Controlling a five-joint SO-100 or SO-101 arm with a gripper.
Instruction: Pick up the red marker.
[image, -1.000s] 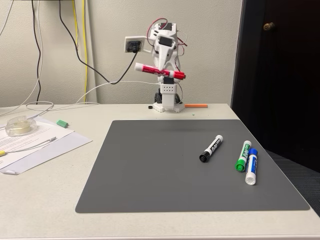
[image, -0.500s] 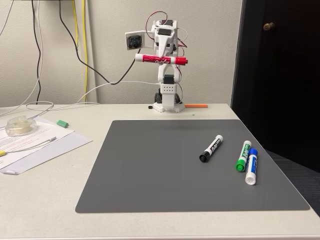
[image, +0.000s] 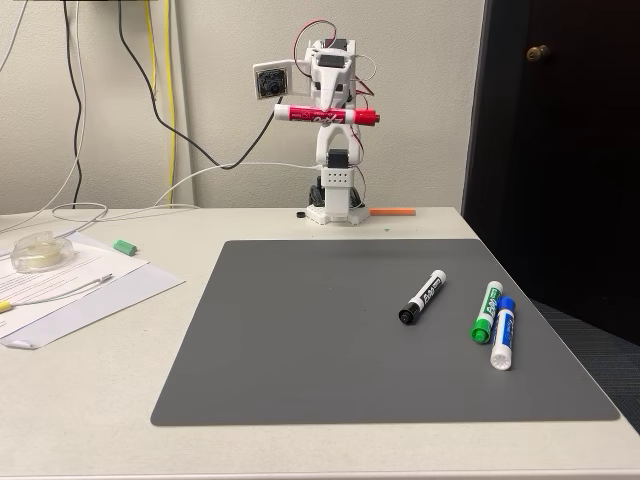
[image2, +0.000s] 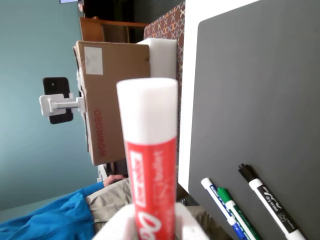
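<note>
A: So, surface?
B: Grey mat (image: 390, 330) on a pale table (image: 90, 400); black, green and blue markers lie at its right side, dark door beyond.
A: Arm?
B: Folded upright at the back wall, gripper (image: 325, 113) clamped on the red marker (image: 327, 115), held level well above the table.

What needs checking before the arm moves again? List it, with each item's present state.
1. Red marker clamped in the pincer: ok, gripped near mid-barrel.
2. Marker lifted off the grey mat: ok, high above it near the arm's top.
3. Marker level: ok, roughly horizontal in the fixed view.
4. Grip firmness: cannot tell from the pictures.
5. Other markers undisturbed: ok, the black marker, green marker and blue marker lie on the mat.
6. Person beyond the table edge in the wrist view: cannot tell how near the arm.
</note>
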